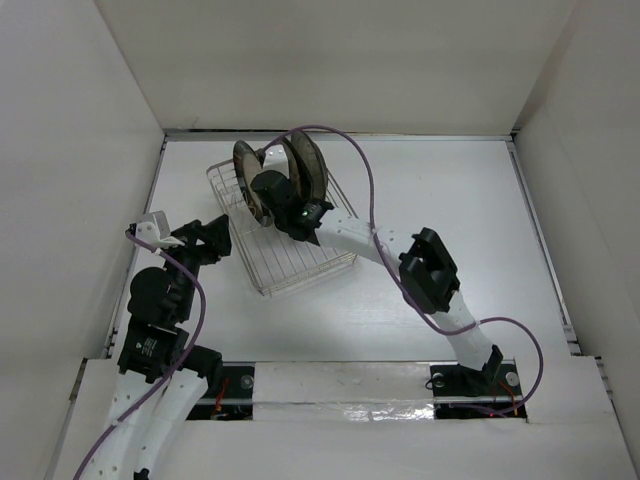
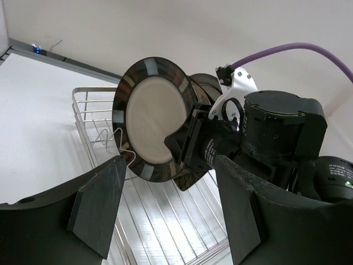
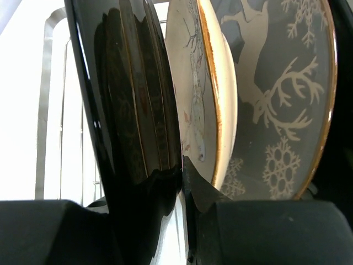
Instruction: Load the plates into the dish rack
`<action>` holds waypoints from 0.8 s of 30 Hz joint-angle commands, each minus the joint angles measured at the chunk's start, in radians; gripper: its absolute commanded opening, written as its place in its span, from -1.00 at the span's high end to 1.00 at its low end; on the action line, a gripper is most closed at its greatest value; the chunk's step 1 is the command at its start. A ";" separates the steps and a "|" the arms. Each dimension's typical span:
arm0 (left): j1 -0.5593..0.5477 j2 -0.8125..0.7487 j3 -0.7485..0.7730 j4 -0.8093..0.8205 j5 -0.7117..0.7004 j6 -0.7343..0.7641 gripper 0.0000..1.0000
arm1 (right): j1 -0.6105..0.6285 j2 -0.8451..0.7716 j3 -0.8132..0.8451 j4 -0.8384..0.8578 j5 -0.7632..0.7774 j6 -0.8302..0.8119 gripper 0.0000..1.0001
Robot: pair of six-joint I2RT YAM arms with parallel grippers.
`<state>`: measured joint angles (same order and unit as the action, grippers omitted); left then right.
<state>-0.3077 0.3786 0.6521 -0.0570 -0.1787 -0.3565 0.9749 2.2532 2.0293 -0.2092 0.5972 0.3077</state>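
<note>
The silver wire dish rack [image 1: 290,255] lies at the table's middle left. My right gripper [image 1: 268,197] is shut on the rim of the dark-rimmed, tan-centred plate [image 1: 244,168] and holds it upright over the rack's far end, among the divider prongs. The left wrist view shows this plate [image 2: 151,116] face-on above the rack floor [image 2: 165,221]. In the right wrist view its glossy black back [image 3: 127,110] sits in my right gripper [image 3: 182,176]. A cream plate [image 3: 193,83] and a grey patterned plate [image 3: 276,83] stand just behind it. My left gripper [image 1: 218,238] is open and empty beside the rack's left edge.
More plates stand upright at the rack's far right [image 1: 310,165]. White walls enclose the table on three sides. A purple cable [image 1: 360,170] loops over the right arm. The right arm stretches diagonally across the rack's near right corner.
</note>
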 commanded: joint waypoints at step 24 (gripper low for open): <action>-0.005 0.013 -0.014 0.051 0.005 0.002 -0.23 | 0.050 0.023 0.011 0.268 0.000 0.011 0.34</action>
<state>-0.3077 0.3965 0.6472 -0.0502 -0.1814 -0.3569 0.9909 2.2719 1.9743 -0.0647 0.6067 0.3279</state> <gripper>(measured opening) 0.617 0.319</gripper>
